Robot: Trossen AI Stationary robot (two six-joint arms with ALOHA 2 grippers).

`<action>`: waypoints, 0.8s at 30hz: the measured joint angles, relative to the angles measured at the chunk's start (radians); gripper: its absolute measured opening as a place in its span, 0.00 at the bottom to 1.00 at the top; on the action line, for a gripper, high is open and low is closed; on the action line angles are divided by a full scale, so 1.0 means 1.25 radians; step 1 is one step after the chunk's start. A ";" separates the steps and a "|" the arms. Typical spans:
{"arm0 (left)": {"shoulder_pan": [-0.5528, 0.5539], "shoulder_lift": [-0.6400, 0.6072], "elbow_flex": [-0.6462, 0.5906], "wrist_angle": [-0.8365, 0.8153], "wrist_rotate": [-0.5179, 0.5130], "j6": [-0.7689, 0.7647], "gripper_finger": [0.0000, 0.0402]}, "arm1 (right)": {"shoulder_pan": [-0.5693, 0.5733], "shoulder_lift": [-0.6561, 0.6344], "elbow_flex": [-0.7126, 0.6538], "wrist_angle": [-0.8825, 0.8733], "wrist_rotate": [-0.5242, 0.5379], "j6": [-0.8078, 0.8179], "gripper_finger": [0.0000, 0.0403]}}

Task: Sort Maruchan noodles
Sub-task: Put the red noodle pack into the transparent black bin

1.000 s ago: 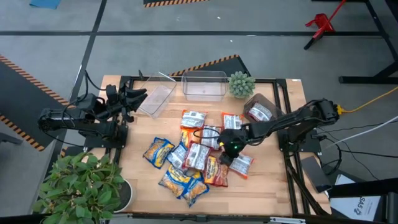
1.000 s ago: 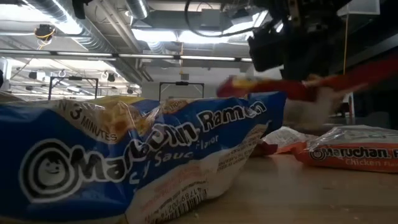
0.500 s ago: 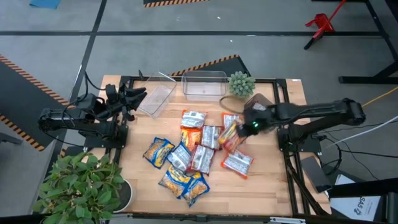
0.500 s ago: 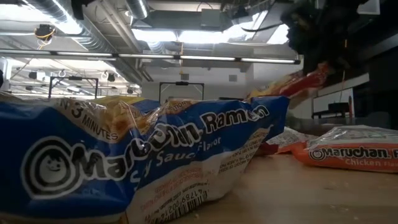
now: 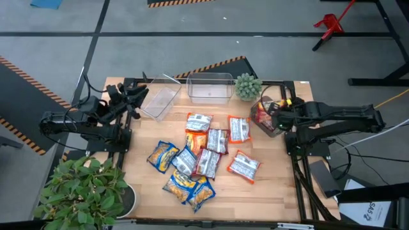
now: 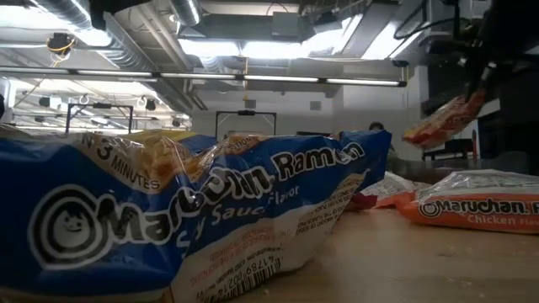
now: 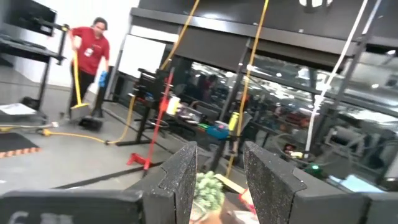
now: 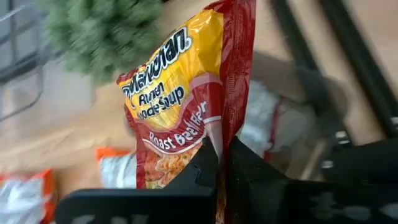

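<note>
Maruchan packets in orange, yellow-and-blue and red-and-white lie in a loose pile mid-table; a blue one fills the low view. My right gripper is over the clear bin at the table's right, shut on a red Roast Beef packet, which also shows in the low view. The bin holds a red-and-white packet. My left gripper is open, raised at the table's left far side, near a tilted clear bin. My right gripper pinches the red packet between its two fingers at the sealed edge along one side, near a corner. The packet is lifted clear of the table. In the low view it hangs tilted below the gripper.
A third clear bin stands at the far edge, with a small green spiky plant beside it. A large potted plant sits at the near left corner. Bare wood shows along the near right of the table.
My right gripper has lifted the red packet out of the pile and carried it up and toward the table's right far side, until it is over the right bin. The packets left in the pile have stayed where they were.
</note>
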 joint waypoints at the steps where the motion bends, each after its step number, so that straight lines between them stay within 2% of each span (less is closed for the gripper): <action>1: 0.000 0.000 0.000 0.000 -0.005 0.004 0.32 | 0.000 0.004 0.000 -0.020 0.001 0.018 0.00; 7: 0.000 0.000 0.000 0.000 -0.034 0.037 0.32 | 0.000 0.036 -0.001 -0.041 -0.011 0.058 0.01; 11: 0.000 0.000 0.000 0.000 -0.035 0.039 0.32 | 0.000 0.065 -0.002 -0.044 0.011 0.071 0.05; 20: 0.000 0.000 0.000 0.000 -0.035 0.039 0.32 | -0.055 0.120 -0.002 -0.035 0.029 0.095 0.31; 24: 0.000 0.000 0.000 0.000 -0.035 0.039 0.32 | -0.057 0.121 -0.002 -0.022 -0.004 0.021 0.39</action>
